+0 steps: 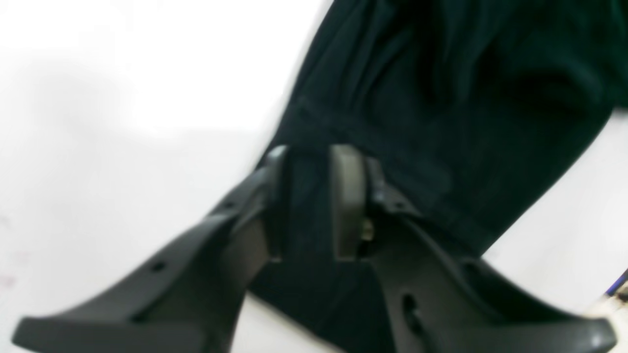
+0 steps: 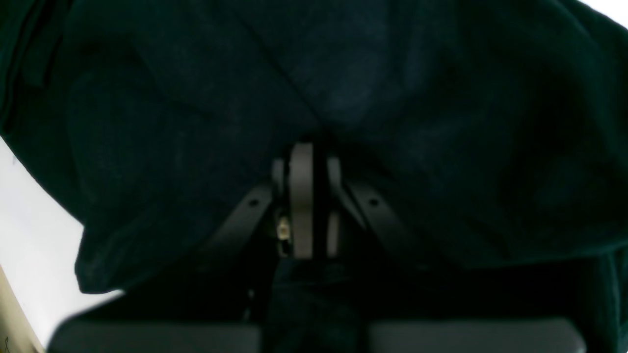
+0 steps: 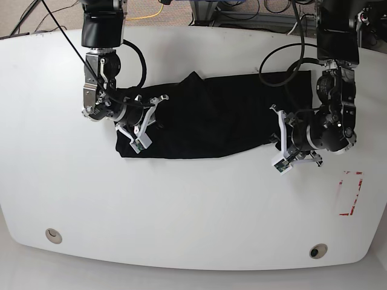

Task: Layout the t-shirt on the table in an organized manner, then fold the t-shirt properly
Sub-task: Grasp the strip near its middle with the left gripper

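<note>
At the scene's left, the right gripper [image 3: 140,124] is seen reaching in from the far edge, its fingers clamped on the left end of the soft, wrinkled black cloth t-shirt [image 3: 211,118]. The t-shirt is laid with its long axis left to right on the smooth white rounded table [image 3: 181,211], toward the far side. At the right, the left gripper [image 3: 284,142] is slightly open above the shirt's right part.

The t-shirt [image 3: 211,118] is black, soft and full of wrinkles, with no picture on it. It lies stretched out sideways on the far half of the white table [image 3: 181,205], bunched up in places. The table is smooth with rounded corners, two small round holes near its front edge, and a red tape box near the shirt's right end.
</note>
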`<control>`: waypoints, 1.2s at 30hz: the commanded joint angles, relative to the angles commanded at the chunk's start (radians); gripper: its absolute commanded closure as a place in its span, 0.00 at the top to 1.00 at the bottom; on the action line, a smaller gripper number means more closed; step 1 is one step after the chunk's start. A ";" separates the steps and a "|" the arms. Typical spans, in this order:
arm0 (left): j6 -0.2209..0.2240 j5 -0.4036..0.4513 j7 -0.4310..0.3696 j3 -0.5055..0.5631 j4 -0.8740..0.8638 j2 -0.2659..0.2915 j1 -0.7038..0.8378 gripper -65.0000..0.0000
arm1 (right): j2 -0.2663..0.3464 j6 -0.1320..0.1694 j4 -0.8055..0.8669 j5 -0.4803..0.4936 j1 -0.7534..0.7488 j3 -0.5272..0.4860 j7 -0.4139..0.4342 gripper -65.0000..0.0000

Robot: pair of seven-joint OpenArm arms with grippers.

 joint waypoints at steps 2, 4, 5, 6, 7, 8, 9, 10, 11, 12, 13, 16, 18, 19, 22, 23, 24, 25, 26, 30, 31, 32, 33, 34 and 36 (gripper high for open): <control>0.000 0.000 0.014 -0.032 0.025 -0.003 0.028 0.45 | 0.000 0.000 0.000 0.000 0.000 0.000 0.000 0.05; 0.000 0.002 0.012 -0.054 0.029 -0.005 0.051 0.50 | 0.000 0.000 0.000 0.000 0.000 0.000 0.002 0.05; 0.000 0.006 0.012 -0.064 0.028 -0.005 0.061 0.51 | 0.000 0.000 0.000 0.000 0.000 0.000 0.002 0.05; 0.000 0.008 0.009 -0.074 0.026 -0.006 0.069 0.51 | 0.000 0.000 0.000 0.000 0.000 0.000 0.002 0.05; 0.000 0.008 0.009 -0.081 0.025 -0.009 0.075 0.51 | 0.000 0.000 0.000 0.000 0.000 0.000 0.002 0.05; 0.000 0.008 0.009 -0.091 0.025 -0.017 0.084 0.51 | 0.000 0.000 0.000 0.000 0.000 0.000 0.002 0.05; 0.000 0.008 0.008 -0.094 0.021 -0.020 0.092 0.51 | 0.000 0.000 0.000 0.000 0.000 0.002 0.002 0.05; 0.000 0.008 0.006 -0.095 0.018 -0.023 0.095 0.50 | 0.000 0.000 0.000 0.000 0.000 0.002 0.002 0.05; 0.000 0.008 -0.008 -0.095 0.011 -0.025 0.104 0.45 | 0.000 0.000 0.000 0.000 0.000 0.002 0.002 0.05; 0.000 0.009 -0.026 -0.095 -0.002 -0.025 0.109 0.37 | 0.000 0.000 0.000 0.000 0.000 0.002 0.002 0.05; 0.000 0.009 -0.043 -0.097 -0.014 -0.025 0.115 0.27 | 0.000 0.000 0.000 0.000 0.000 0.002 0.002 0.05; 0.000 0.009 -0.081 -0.094 -0.063 -0.026 0.124 0.06 | 0.000 0.000 0.000 0.000 0.000 0.002 0.002 0.05; 0.000 0.009 -0.087 -0.094 -0.100 -0.026 0.124 0.06 | 0.000 0.000 0.000 0.000 0.000 0.002 0.002 0.05; 0.000 0.009 -0.089 -0.094 -0.118 -0.026 0.123 0.07 | 0.000 0.000 0.000 0.000 0.000 0.002 0.002 0.05; 0.000 0.009 -0.092 -0.092 -0.173 -0.026 0.123 0.08 | 0.000 0.000 0.000 0.000 0.000 0.002 0.002 0.05; 0.000 0.009 -0.092 -0.092 -0.186 -0.026 0.123 0.08 | 0.000 0.000 0.000 0.000 0.000 0.002 0.002 0.05; 0.000 0.009 -0.092 -0.092 -0.199 -0.026 0.123 0.08 | 0.000 0.000 0.000 0.000 0.000 0.002 0.002 0.05; 0.000 0.017 -0.092 -0.092 -0.206 -0.026 0.124 0.08 | 0.000 0.000 0.000 0.000 0.000 0.002 0.002 0.05; 0.000 0.028 -0.092 -0.092 -0.206 -0.026 0.124 0.08 | 0.000 0.000 0.000 0.000 0.000 0.002 0.002 0.05; 0.000 0.051 -0.092 -0.092 -0.186 -0.026 0.150 0.08 | 0.000 0.000 0.000 0.000 0.014 0.002 0.002 0.05; 0.000 0.055 -0.092 -0.092 -0.181 -0.029 0.155 0.08 | 0.000 0.000 0.000 0.000 0.015 0.002 0.002 0.05; 0.000 0.066 -0.092 -0.092 -0.178 -0.038 0.155 0.08 | 0.000 0.000 0.000 0.000 0.017 0.002 0.002 0.05; 0.000 0.074 -0.092 -0.092 -0.180 -0.041 0.155 0.08 | 0.000 0.000 0.000 0.000 0.017 0.002 0.002 0.05; 0.000 0.089 -0.092 -0.092 -0.190 -0.043 0.155 0.08 | 0.000 0.000 0.000 0.000 0.018 0.002 0.002 0.05; 0.000 0.118 -0.094 -0.092 -0.218 -0.043 0.155 0.08 | 0.000 0.000 0.002 0.000 0.020 0.002 0.002 0.05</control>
